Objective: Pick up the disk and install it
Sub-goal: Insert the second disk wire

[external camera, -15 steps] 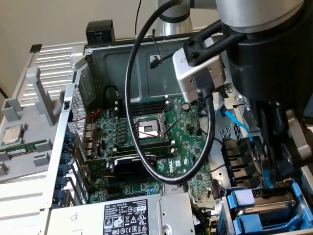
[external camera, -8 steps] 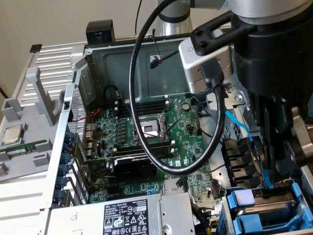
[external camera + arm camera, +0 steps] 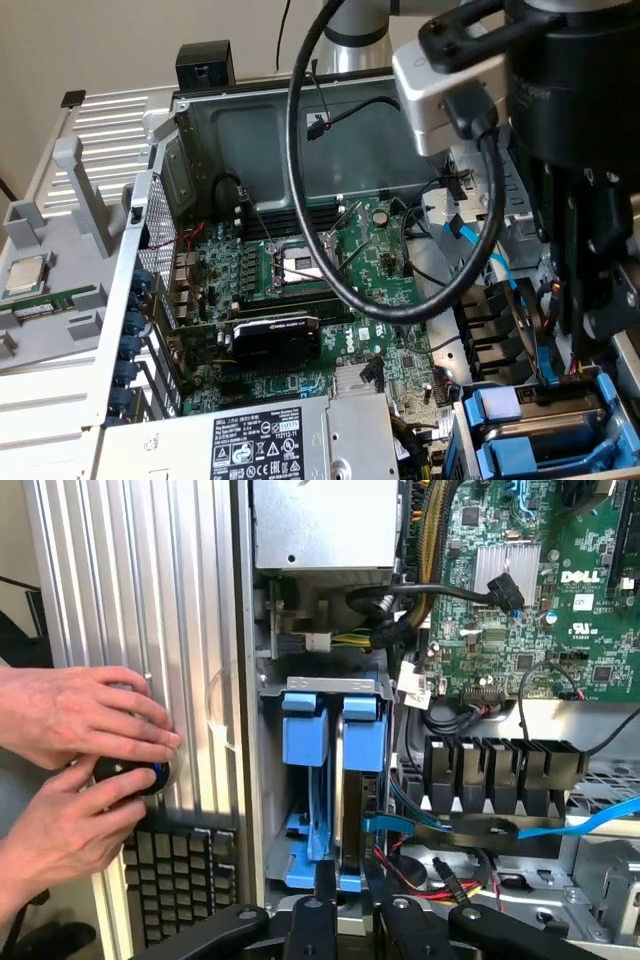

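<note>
The disk (image 3: 362,742), silver with a blue carrier frame, stands on edge in the drive bay (image 3: 330,685) of the open computer case. My gripper (image 3: 350,878) is open near the bay, its dark fingers apart with nothing between them. In the exterior view the gripper (image 3: 562,368) hangs above and behind the bay at the lower right, where the disk (image 3: 545,402) sits between blue frames. A second blue-framed drive (image 3: 303,742) stands right beside the first one.
A person's hands (image 3: 70,720) hold a small dark device (image 3: 130,776) beside the case's ribbed side panel (image 3: 150,600), above a keyboard (image 3: 180,875). The motherboard (image 3: 330,270), black cables (image 3: 310,200), blue SATA cables (image 3: 590,820) and power supply (image 3: 250,440) crowd the case.
</note>
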`<state>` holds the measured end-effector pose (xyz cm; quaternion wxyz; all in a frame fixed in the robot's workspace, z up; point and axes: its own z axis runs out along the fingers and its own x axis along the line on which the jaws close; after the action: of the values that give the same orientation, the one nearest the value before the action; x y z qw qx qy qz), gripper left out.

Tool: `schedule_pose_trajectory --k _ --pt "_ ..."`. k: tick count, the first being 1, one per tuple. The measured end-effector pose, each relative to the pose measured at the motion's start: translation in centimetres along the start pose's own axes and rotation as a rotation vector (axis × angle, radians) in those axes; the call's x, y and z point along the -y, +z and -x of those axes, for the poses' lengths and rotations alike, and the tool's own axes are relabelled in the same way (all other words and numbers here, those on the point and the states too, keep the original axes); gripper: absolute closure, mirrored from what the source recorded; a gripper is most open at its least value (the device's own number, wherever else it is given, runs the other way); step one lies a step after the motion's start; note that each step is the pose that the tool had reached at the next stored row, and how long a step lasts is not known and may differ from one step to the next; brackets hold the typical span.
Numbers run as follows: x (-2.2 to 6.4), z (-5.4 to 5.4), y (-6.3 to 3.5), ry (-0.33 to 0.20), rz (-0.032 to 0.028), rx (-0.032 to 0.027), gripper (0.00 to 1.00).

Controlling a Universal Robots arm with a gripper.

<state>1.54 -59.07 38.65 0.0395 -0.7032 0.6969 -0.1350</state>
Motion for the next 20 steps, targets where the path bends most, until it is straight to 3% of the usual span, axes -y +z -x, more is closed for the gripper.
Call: schedule_pose_trajectory --k 4,8,9,12,14,17,20 --pt "0.89 0.1 0.03 -0.001 0.0099 0.0002 0.75" --pt "1.26 0.5 -0.04 -0.003 0.0193 0.0005 0.75" --pt "1.30 0.7 -0.09 -0.003 0.0239 0.0006 0.75" --pt "1.40 0.9 -0.21 -0.007 0.0497 0.0013 0.75" --pt "1.53 1.1 -0.22 -0.008 0.0600 0.0015 0.75" --pt "1.81 1.3 -0.21 -0.009 0.0673 0.0018 0.75" --pt "2.11 1.4 -0.15 -0.009 0.0703 0.0018 0.75"
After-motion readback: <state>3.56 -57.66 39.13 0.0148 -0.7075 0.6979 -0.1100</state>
